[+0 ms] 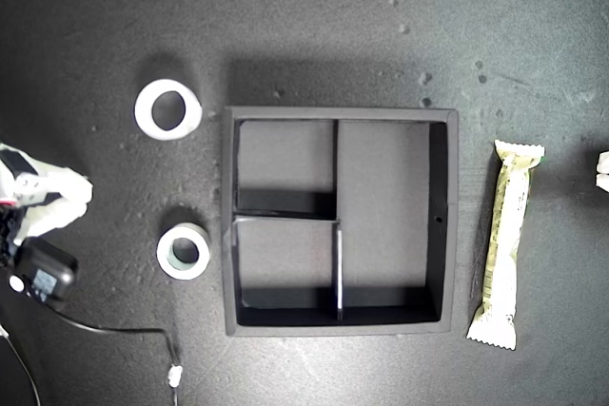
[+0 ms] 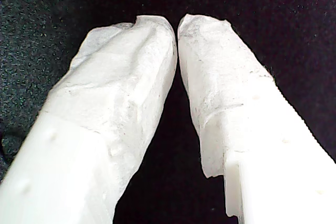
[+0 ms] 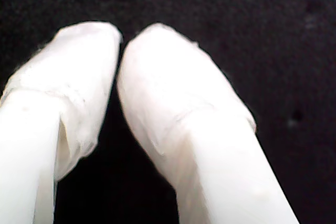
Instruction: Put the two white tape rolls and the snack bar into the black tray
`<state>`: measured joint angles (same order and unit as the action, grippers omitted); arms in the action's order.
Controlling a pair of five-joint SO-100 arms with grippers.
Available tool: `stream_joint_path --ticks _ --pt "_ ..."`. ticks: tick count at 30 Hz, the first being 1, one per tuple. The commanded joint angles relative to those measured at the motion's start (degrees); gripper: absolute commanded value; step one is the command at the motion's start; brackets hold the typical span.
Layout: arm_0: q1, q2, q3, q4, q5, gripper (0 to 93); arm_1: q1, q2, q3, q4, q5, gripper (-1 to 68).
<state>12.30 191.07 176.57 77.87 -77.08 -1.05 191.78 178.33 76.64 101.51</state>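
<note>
- Nothing is in the black tray point(image 1: 447, 225) yet; all three compartments are seen empty, so the step in hand is judged to be the first pick.
- The first gripper point(image 2: 176, 24) is seen with its taped fingertips together, nothing between them, over bare dark table point(image 1: 314, 26).
- The second gripper point(image 3: 119, 43) is likewise closed, tips touching, and nothing is held.
- Which arm appears at the exterior view's left edge cannot be told from the wrist views.
- A tape roll is best approached from above with the fingers opened first, one finger dropped into the wide hole and one outside the wall, then carried over the tray wall before release.
- The larger white tape roll point(image 1: 152, 125) lies flat near the tray's upper corner on the exterior view's left.
- The smaller tape roll point(image 1: 166, 265), with a greyish-green core, lies flat just beside the tray's wall on that same side.
- The snack bar point(image 1: 506, 240), pale yellow-green with crimped white ends, lies lengthwise beside the tray on the exterior view's right, apart from it.
</note>
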Motion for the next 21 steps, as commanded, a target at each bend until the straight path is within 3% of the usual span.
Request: stream_joint_path --ticks 1,21 --pt "-0.62 2.81 3.25 2.11 -0.18 0.6 -0.35 0.09 0.70 0.18 -9.14 0.7" --pt "-0.62 2.81 3.25 2.11 -0.18 0.6 -1.05 0.09 0.70 0.18 -9.23 0.7"
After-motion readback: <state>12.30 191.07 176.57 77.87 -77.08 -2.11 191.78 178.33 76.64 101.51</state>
